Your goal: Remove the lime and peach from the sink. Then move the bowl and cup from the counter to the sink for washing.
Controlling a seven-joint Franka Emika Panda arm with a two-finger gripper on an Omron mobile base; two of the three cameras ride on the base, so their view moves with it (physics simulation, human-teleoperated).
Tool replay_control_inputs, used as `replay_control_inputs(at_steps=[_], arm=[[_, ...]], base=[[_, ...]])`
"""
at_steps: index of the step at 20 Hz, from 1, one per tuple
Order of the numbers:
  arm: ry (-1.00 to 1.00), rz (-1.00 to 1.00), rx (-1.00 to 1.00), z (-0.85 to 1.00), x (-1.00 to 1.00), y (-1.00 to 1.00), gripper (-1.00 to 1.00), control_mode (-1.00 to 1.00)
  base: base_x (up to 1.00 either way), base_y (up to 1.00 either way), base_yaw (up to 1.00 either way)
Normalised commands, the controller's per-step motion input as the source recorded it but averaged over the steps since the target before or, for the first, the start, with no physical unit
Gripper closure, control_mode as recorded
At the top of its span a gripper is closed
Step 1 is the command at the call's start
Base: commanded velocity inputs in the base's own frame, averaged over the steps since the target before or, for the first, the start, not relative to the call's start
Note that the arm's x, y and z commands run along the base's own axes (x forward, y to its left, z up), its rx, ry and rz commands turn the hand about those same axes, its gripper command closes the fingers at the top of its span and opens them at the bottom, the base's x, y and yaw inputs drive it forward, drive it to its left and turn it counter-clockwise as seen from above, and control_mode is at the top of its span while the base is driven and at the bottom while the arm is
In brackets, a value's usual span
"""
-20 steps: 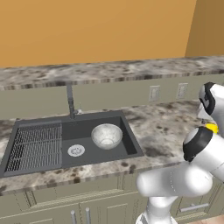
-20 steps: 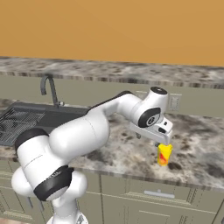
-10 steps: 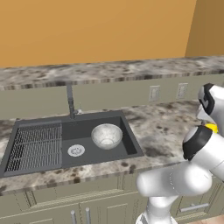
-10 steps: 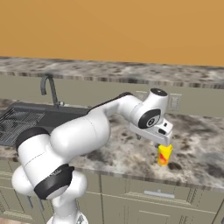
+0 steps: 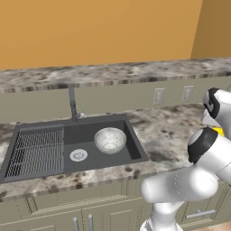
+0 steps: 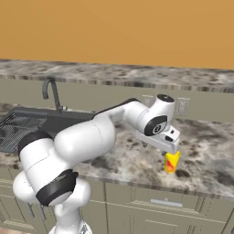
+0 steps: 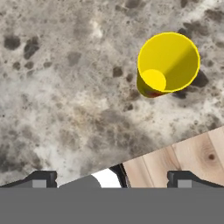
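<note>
The yellow cup stands upright on the speckled counter with its mouth up, close to the counter's front edge. My gripper hangs above it, open and holding nothing, with the cup off toward one fingertip. From the right base the gripper sits just over the cup. A sliver of the cup peeks out behind my arm. The silvery bowl rests in the dark sink, right of the drain. The lime and the peach are out of view.
A grey faucet rises behind the basin, and the ribbed drainer fills its left part. Two wall outlets sit on the backsplash. Wooden floor shows past the counter edge under the hand.
</note>
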Motion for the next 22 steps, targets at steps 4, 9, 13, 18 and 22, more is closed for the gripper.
replay_control_inputs(at_steps=[4, 9, 13, 18, 22], arm=[[0.02, 0.00, 0.00, -0.11, 0.01, 0.00, -1.00, -1.00], [0.04, 0.00, 0.00, -0.10, 0.03, 0.00, -1.00, -1.00], [0.01, 0.00, 0.00, -0.09, 0.05, 0.00, -1.00, -1.00], [0.00, 0.01, 0.00, -0.04, 0.10, 0.00, -1.00, -1.00], [0.00, 0.02, 0.00, -0.02, 0.12, 0.00, -1.00, -1.00]], base=[[0.00, 0.00, 0.00], [0.00, 0.00, 0.00], [0.00, 0.00, 0.00], [0.00, 0.00, 0.00], [0.00, 0.00, 0.00]])
